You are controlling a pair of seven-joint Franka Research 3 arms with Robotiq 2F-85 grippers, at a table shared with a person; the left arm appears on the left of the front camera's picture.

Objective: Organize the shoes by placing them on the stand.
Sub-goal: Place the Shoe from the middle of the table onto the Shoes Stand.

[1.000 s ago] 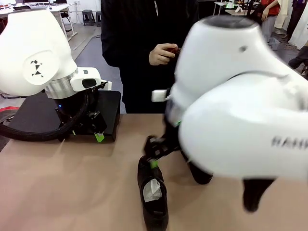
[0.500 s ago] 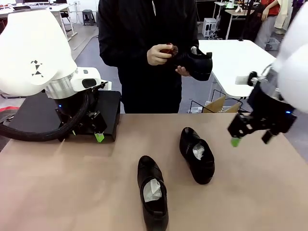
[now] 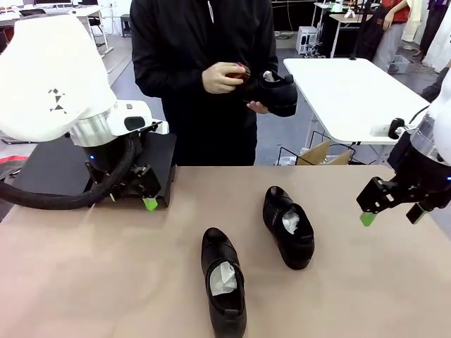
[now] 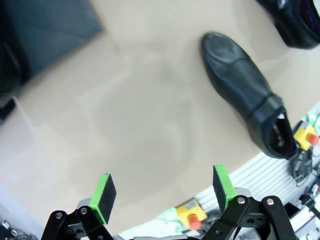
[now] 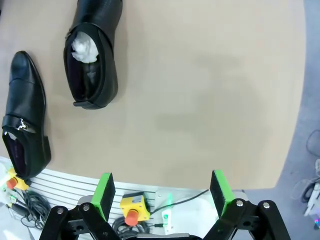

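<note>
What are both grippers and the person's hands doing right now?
Left gripper: open, empty.
Right gripper: open, empty.
Person's hands: holding a shoe.

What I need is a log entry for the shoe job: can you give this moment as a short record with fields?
Shoes on table: two, apart, paper inside; near shoe, far shoe
Third shoe: in the person's hands
Stand: black, far left; no shoe on the part showing
Left fingers: open, empty, by the stand
Right fingers: open, empty, above the table's right side
</note>
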